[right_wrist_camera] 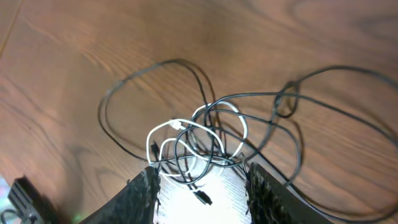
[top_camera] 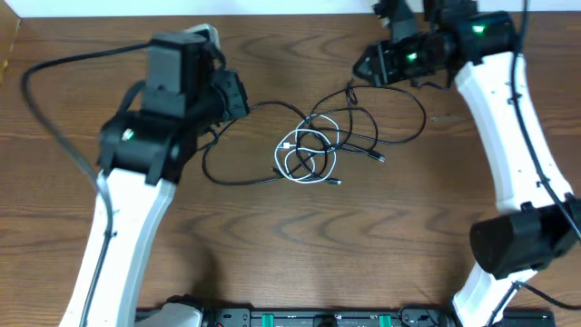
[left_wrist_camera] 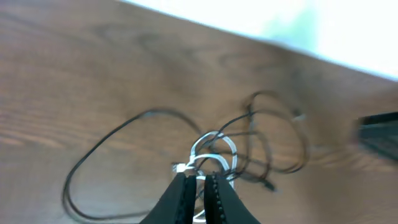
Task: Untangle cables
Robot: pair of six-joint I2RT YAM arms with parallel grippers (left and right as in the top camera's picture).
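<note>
A tangle of thin black cables (top_camera: 363, 127) and one white cable (top_camera: 304, 154) lies on the table's middle. One black loop (top_camera: 218, 168) runs out to the left. My left gripper (top_camera: 241, 95) hangs left of the tangle with nothing between its fingers. In the left wrist view its fingers (left_wrist_camera: 200, 177) are nearly together, above the white coil (left_wrist_camera: 214, 146). My right gripper (top_camera: 360, 65) is above the tangle's far right. In the right wrist view its fingers (right_wrist_camera: 199, 174) are wide apart and empty over the white cable (right_wrist_camera: 168, 134) and black loops (right_wrist_camera: 280, 99).
The wooden table (top_camera: 300, 245) carries nothing else that I can see. A thick black wire (top_camera: 45, 100) runs from the left arm across the table's left side. The arm bases and a black rail (top_camera: 309, 318) are at the front edge.
</note>
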